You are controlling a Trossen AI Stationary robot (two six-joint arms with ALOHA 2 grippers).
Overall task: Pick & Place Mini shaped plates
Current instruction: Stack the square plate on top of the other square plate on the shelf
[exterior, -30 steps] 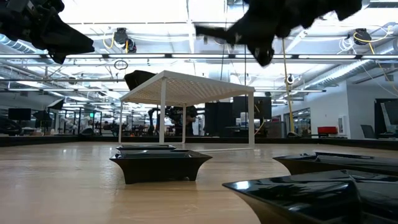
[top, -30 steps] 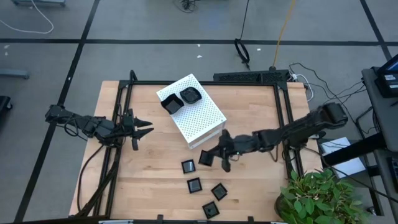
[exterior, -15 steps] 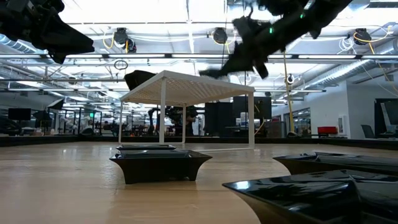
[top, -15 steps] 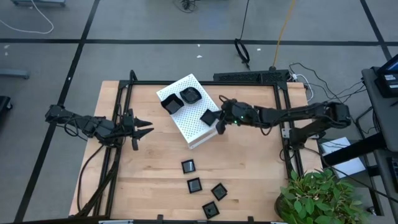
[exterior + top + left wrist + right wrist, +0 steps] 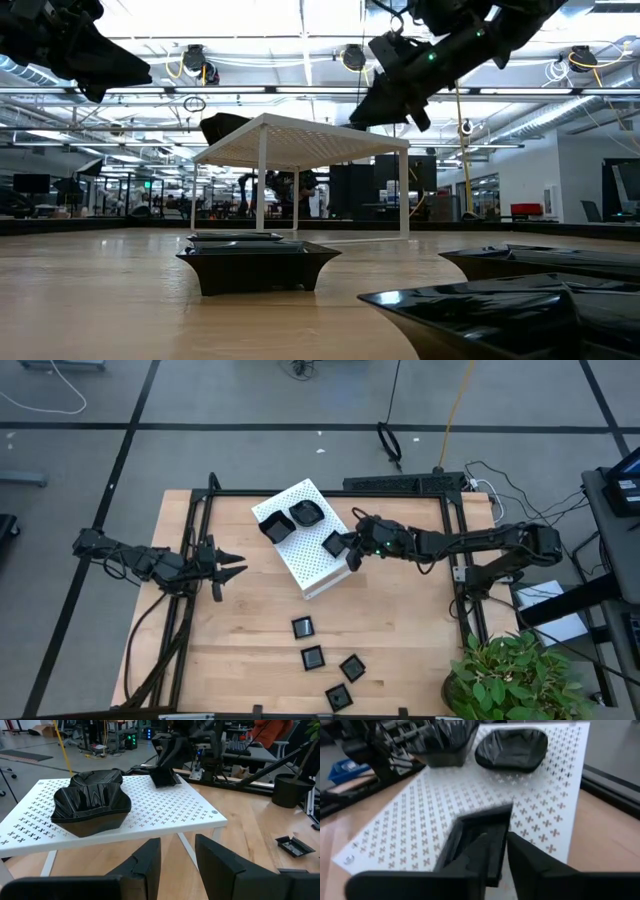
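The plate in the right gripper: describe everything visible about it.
The small plate is glossy black, roughly square, with a raised rim. It is held by one edge between the fingers of the right gripper, over the white perforated box, near that top's right edge. Whether it touches the top cannot be told. Two other black plates rest at the box's far end.

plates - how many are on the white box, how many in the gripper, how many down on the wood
On the white box: 2 plates, one and another.
In the right gripper: 1 held plate, over the box.
On the wooden table: 4 plates.
Total: 7 plates.
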